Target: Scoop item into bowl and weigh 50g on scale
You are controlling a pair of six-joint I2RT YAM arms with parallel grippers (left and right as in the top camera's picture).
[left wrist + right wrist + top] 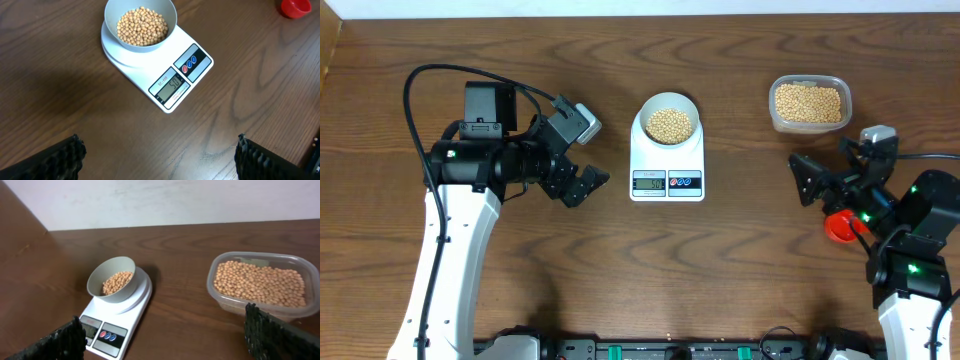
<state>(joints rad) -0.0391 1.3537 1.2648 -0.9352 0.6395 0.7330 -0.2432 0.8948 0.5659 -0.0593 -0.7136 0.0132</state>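
The pale bowl (669, 99) stands on the white scale (642, 160) at the table's middle. It holds a heap of tan beans (669, 125). In the left wrist view the bowl (114, 9) with beans (142, 26) sits on the scale (172, 46), whose display reads what looks like 50. My left gripper (578, 186) hovers open left of the scale, and nothing lies between its fingers (159, 145). At the right my right gripper (825, 166) is open and empty; it looks (164, 319) toward the scale (142, 297) and the bowl (99, 277).
A clear plastic tub (773, 102) full of more beans (809, 103) stands at the back right, near my right gripper (225, 302). A red scoop (837, 228) lies on the table partly under the right arm, and the left wrist view catches it too (295, 7).
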